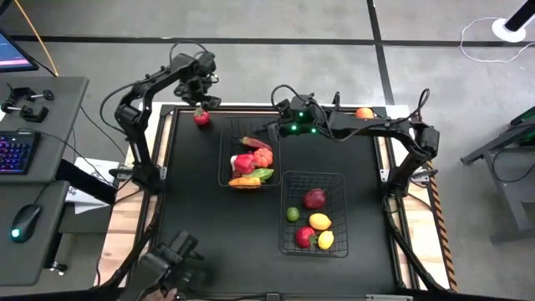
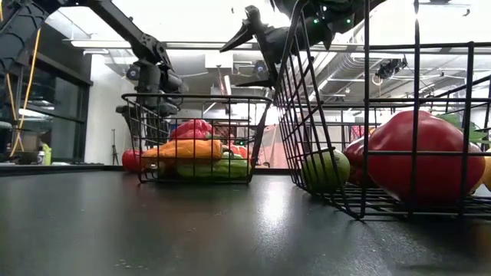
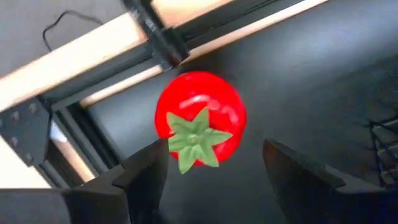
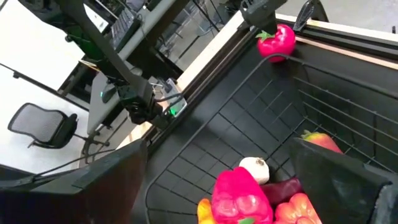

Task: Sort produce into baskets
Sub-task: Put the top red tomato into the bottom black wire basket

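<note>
Above the glossy round red tomato [image 3: 200, 121] with its star-shaped green calyx, left pincer [image 3: 214, 165] spread.

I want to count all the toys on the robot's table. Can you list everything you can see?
tomato: one, red with green star top, far left edge of the table, outside both baskets
far basket: one, black wire, table middle, holding a pink pepper, orange, green, red, white and dark pieces
near basket: one, black wire, right of middle, holding a dark red fruit, lime, two yellow pieces, one red piece
orange piece: one, far right edge of the table
keyboard: one, lit, side desk at left
mouse: one, black, same desk
left gripper: open, over the tomato
right gripper: open, over the far basket
</note>
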Robot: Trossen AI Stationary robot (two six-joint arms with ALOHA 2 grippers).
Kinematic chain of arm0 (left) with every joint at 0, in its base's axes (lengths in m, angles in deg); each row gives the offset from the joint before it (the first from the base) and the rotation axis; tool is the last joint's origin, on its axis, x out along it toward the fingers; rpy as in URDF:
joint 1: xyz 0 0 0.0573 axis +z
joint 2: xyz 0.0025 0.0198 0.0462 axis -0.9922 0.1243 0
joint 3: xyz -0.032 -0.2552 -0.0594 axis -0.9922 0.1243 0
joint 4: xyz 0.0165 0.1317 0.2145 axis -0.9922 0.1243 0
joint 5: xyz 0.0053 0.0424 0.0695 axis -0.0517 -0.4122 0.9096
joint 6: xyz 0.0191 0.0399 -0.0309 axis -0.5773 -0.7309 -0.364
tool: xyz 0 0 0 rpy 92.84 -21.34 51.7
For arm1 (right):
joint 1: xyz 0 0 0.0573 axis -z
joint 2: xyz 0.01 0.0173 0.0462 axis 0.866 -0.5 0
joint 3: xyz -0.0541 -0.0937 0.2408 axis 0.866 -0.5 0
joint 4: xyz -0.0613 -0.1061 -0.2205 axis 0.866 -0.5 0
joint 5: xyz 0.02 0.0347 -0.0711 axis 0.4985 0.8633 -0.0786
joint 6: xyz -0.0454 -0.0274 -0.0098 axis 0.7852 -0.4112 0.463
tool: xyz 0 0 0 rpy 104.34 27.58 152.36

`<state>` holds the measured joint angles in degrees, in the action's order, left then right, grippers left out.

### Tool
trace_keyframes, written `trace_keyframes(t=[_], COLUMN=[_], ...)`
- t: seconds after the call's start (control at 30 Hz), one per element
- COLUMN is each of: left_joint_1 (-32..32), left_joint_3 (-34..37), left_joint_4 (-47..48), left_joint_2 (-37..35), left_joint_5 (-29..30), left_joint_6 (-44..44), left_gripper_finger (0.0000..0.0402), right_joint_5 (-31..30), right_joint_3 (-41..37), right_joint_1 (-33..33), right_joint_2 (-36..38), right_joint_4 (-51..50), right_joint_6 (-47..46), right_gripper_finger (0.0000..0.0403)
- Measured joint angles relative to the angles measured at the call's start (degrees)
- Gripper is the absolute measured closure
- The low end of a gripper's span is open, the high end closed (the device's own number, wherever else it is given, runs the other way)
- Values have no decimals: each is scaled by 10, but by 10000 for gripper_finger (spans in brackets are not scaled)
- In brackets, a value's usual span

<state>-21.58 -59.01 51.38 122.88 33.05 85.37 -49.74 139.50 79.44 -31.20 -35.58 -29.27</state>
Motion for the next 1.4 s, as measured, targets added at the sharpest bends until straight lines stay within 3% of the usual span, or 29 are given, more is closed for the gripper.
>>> trace_keyframes(t=[0.17,0.47,0.63,0.93,1.4], left_joint_1=[5,19,14,10,13], left_joint_3=[0,1,1,3,124], left_joint_4=[-15,-50,-15,-33,-123], left_joint_2=[-3,-3,-3,15,22], left_joint_5=[-11,-8,-5,12,15], left_joint_6=[-7,4,35,34,55], left_gripper_finger=[138,61,57,57,57], right_joint_5=[-1,-23,-25,-29,-36], right_joint_3=[0,0,0,0,0], right_joint_1=[0,0,0,0,0], right_joint_2=[0,0,0,0,0], right_joint_4=[0,-1,-2,-2,-4], right_joint_6=[0,0,0,0,0], right_gripper_finger=[20,20,20,20,20])
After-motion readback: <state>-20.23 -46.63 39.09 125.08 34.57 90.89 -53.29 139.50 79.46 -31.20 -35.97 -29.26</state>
